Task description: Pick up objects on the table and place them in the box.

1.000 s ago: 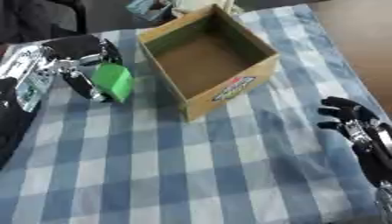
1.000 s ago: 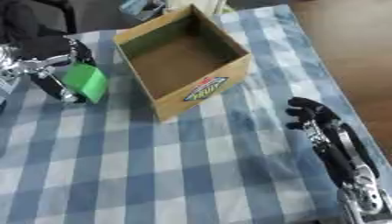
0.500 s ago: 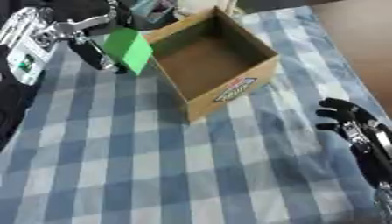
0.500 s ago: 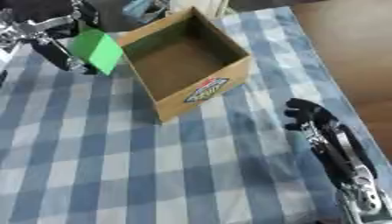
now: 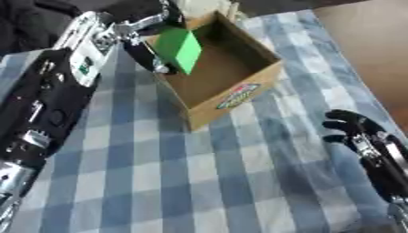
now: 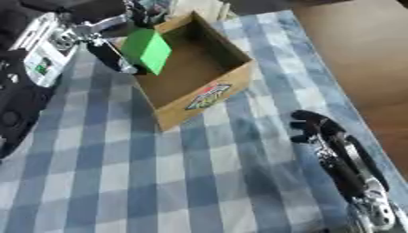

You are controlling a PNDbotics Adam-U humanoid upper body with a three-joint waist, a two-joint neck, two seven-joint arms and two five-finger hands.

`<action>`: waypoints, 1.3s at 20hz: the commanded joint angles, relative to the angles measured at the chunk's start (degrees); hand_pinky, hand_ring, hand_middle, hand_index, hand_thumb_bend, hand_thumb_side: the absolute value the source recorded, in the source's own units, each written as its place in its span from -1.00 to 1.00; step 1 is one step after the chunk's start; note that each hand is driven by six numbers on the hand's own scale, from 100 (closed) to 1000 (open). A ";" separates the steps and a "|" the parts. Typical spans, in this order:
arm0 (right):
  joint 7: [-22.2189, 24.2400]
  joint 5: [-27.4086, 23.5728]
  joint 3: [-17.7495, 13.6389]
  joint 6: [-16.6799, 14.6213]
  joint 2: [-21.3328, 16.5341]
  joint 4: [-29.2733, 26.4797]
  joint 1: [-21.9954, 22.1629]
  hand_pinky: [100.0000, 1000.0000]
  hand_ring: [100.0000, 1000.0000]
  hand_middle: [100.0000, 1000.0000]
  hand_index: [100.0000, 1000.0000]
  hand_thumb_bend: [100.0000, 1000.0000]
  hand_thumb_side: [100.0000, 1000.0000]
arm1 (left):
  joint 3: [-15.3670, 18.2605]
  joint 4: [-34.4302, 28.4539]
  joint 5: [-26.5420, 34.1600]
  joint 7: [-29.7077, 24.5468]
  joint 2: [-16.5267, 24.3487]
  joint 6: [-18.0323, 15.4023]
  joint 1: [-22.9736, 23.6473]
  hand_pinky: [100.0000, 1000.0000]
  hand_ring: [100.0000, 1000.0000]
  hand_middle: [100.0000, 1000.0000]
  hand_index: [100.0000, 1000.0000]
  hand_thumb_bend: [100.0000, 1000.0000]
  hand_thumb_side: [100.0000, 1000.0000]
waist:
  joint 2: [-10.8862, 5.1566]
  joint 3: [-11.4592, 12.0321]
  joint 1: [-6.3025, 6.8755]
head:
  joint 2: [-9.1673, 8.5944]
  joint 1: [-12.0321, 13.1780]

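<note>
green block (image 5: 179,48) partly hides left robot hand (image 5: 147,32)

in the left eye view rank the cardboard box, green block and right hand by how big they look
1. cardboard box, clearly largest.
2. right hand.
3. green block, held up by the left hand.
</note>
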 commanded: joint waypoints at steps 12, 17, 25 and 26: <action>0.66 -0.66 0.35 -0.06 0.08 -0.53 -1.05 0.38 0.62 0.58 0.67 -1.00 0.42 | 0.11 1.46 -12.00 11.61 -4.10 1.18 -0.90 0.65 0.53 0.50 0.79 0.74 -0.23 | -0.61 -1.25 -0.08 | -1.43 0.47; 0.62 -0.62 0.22 -0.08 0.01 -0.51 -1.06 0.38 0.62 0.58 0.68 -1.00 0.41 | -1.10 -1.67 -10.55 14.11 -2.18 0.18 -0.85 0.68 0.57 0.56 0.82 1.00 -0.08 | -0.68 -0.72 -0.05 | -1.40 0.15; -0.26 -0.34 -0.82 -0.20 -0.31 -0.65 -0.95 0.38 0.62 0.58 0.67 -1.00 0.40 | 1.80 -13.18 -4.34 20.24 4.27 -0.91 3.36 0.67 0.40 0.39 0.76 0.20 -0.65 | -0.71 1.04 -0.19 | -1.19 -1.07; -0.48 -0.30 -1.05 -0.22 -0.34 -0.69 -0.93 0.38 0.62 0.58 0.68 -1.00 0.40 | 2.55 -14.82 -3.34 21.24 5.04 -0.96 4.75 0.67 0.39 0.38 0.75 0.16 -0.66 | -0.75 1.44 -0.25 | -1.17 -1.24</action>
